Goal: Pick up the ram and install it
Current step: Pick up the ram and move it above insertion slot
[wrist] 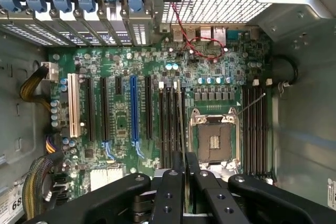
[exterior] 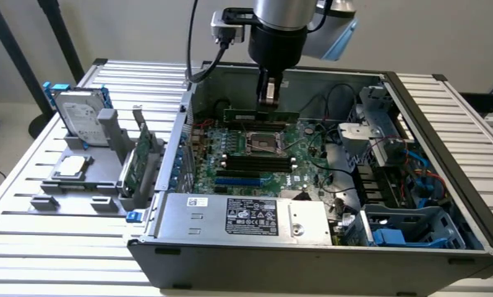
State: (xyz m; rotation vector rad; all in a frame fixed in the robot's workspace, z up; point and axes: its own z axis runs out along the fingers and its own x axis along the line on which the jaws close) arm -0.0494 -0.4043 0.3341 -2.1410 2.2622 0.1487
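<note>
Exterior view, L to R: open PC case (exterior: pixel 312 263), gripper (exterior: pixel 268 102) hanging over it, jaws nearly closed, pinching the ram (exterior: pixel 242 115) mid-length, long axis running L-R. Wrist view: ram hangs edge-on, parallel w/ black slots (wrist: pixel 168 124), between them & CPU socket (wrist: pixel 215 140).

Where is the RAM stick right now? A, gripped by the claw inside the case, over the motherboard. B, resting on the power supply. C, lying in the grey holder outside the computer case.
A: the claw is shut on the RAM stick, holding it level over the motherboard beside the CPU socket.
</note>
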